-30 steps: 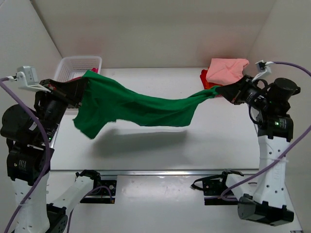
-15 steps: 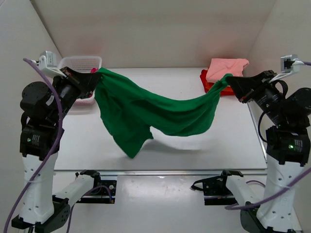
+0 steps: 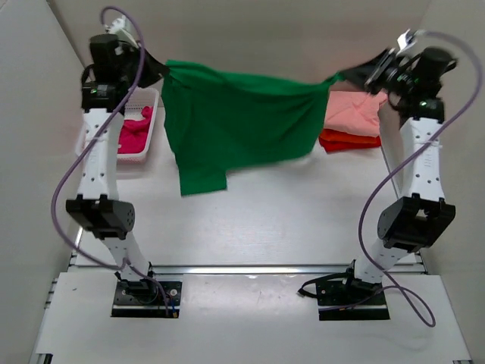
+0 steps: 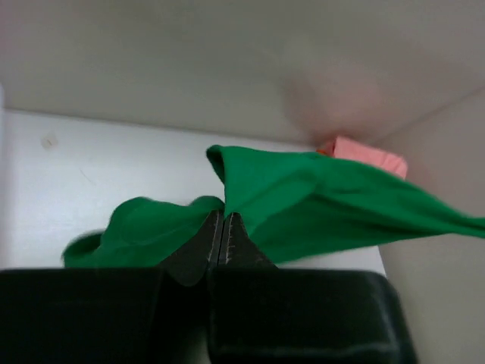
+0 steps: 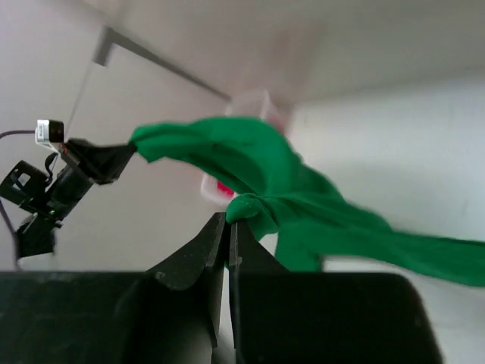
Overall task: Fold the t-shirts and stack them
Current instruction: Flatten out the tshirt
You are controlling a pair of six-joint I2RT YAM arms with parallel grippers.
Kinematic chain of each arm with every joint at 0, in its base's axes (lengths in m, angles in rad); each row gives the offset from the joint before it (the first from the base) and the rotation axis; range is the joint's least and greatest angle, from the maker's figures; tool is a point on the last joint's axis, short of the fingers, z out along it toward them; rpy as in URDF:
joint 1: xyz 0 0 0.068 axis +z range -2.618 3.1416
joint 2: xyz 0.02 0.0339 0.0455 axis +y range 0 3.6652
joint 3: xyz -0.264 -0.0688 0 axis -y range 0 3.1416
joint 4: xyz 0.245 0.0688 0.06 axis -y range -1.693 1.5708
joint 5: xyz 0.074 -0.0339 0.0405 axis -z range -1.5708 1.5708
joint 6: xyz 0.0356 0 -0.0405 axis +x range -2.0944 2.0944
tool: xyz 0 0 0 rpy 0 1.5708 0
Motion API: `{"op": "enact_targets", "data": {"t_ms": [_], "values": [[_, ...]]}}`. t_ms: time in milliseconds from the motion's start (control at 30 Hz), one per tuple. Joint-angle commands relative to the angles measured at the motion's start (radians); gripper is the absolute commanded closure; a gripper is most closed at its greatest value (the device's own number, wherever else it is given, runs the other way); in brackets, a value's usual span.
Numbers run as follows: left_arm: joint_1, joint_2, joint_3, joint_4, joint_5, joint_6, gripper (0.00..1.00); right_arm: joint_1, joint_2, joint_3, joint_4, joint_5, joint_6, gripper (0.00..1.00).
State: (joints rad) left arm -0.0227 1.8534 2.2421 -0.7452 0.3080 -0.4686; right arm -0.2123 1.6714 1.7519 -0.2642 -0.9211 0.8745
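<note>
The green t-shirt [image 3: 242, 125] hangs spread above the counter [image 3: 265, 220], the 2 ends of its upper edge clamped tight in the left gripper [image 3: 157, 70] and right gripper [image 3: 350, 76]. A salmon pink t-shirt [image 3: 352, 114] lies on a red t-shirt [image 3: 348, 141] at the counter's right.

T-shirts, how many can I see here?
4: green t-shirt stretched between left end effector and right end effector; magenta t-shirt in the basket; salmon pink t-shirt atop a red t-shirt. More may be hidden.

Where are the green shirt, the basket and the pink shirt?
green shirt [image 3: 242, 125]: top view, middle of the hanging cloth.
basket [image 3: 136, 158]: top view, near wall.
pink shirt [image 3: 352, 114]: top view, its top face.
</note>
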Motion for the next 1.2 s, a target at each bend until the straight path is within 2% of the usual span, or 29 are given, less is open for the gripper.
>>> {"op": "enact_targets", "data": {"t_ms": [0, 67, 133, 167, 267, 367, 400, 433, 467, 500, 533, 567, 633, 667, 800, 900, 967, 1100, 1133, 1167], "values": [[0.104, -0.239, -0.008, 0.139, 0.053, -0.016, 1.0, -0.073, -0.03, 0.326, 0.069, -0.059, -0.055, 1.0], [0.089, -0.269, 0.001, 0.132, -0.004, 0.013, 1.0, -0.105, -0.068, 0.281, 0.078, -0.056, -0.063, 1.0], [0.073, -0.305, -0.054, 0.145, -0.04, 0.035, 1.0, -0.134, -0.114, 0.119, 0.13, -0.061, -0.069, 1.0], [0.064, -0.348, -0.155, 0.191, -0.047, 0.042, 1.0, -0.137, -0.145, 0.062, 0.155, -0.068, -0.063, 1.0], [0.079, -0.538, -0.64, 0.366, -0.067, -0.007, 1.0, -0.142, -0.237, -0.27, 0.291, -0.088, -0.077, 1.0], [0.061, -0.647, -0.913, 0.44, -0.075, -0.019, 1.0, -0.141, -0.298, -0.48, 0.319, -0.088, -0.115, 1.0], [0.04, -0.71, -1.02, 0.441, -0.086, -0.015, 1.0, -0.141, -0.338, -0.564, 0.309, -0.084, -0.149, 1.0], [0.035, -0.774, -1.118, 0.445, -0.087, -0.021, 1.0, -0.125, -0.393, -0.638, 0.21, -0.053, -0.243, 1.0], [0.036, -0.81, -1.162, 0.443, -0.089, -0.021, 1.0, -0.125, -0.424, -0.649, 0.209, -0.017, -0.288, 1.0], [0.035, -0.882, -1.224, 0.441, -0.083, -0.027, 1.0, -0.095, -0.493, -0.637, 0.09, 0.089, -0.339, 1.0], [0.035, -0.951, -1.258, 0.423, -0.087, -0.036, 1.0, -0.031, -0.569, -0.615, -0.029, 0.273, -0.438, 1.0], [0.003, -0.989, -1.257, 0.391, -0.095, -0.038, 1.0, 0.069, -0.611, -0.591, -0.103, 0.377, -0.491, 1.0], [-0.052, -1.088, -1.219, 0.344, -0.139, -0.05, 1.0, 0.205, -0.76, -0.611, -0.133, 0.722, -0.505, 1.0], [-0.065, -1.106, -1.187, 0.333, -0.151, -0.062, 1.0, 0.268, -0.792, -0.629, -0.148, 0.795, -0.478, 1.0], [-0.144, -1.155, -1.09, 0.279, -0.194, -0.082, 1.0, 0.261, -0.872, -0.606, -0.181, 0.783, -0.473, 1.0], [-0.138, -1.154, -1.017, 0.232, -0.202, -0.056, 1.0, 0.214, -0.886, -0.543, -0.201, 0.757, -0.563, 1.0], [-0.123, -1.155, -1.039, 0.237, -0.205, -0.041, 1.0, 0.193, -0.877, -0.546, -0.199, 0.743, -0.616, 1.0], [-0.129, -1.119, -1.113, 0.298, -0.21, -0.03, 1.0, 0.278, -0.82, -0.563, -0.178, 0.823, -0.703, 1.0], [-0.108, -1.028, -1.166, 0.379, -0.211, -0.018, 1.0, 0.322, -0.694, -0.595, -0.094, 0.834, -0.739, 1.0], [-0.093, -1.004, -1.159, 0.412, -0.202, 0.005, 1.0, 0.344, -0.667, -0.583, -0.08, 0.831, -0.749, 1.0]]}}
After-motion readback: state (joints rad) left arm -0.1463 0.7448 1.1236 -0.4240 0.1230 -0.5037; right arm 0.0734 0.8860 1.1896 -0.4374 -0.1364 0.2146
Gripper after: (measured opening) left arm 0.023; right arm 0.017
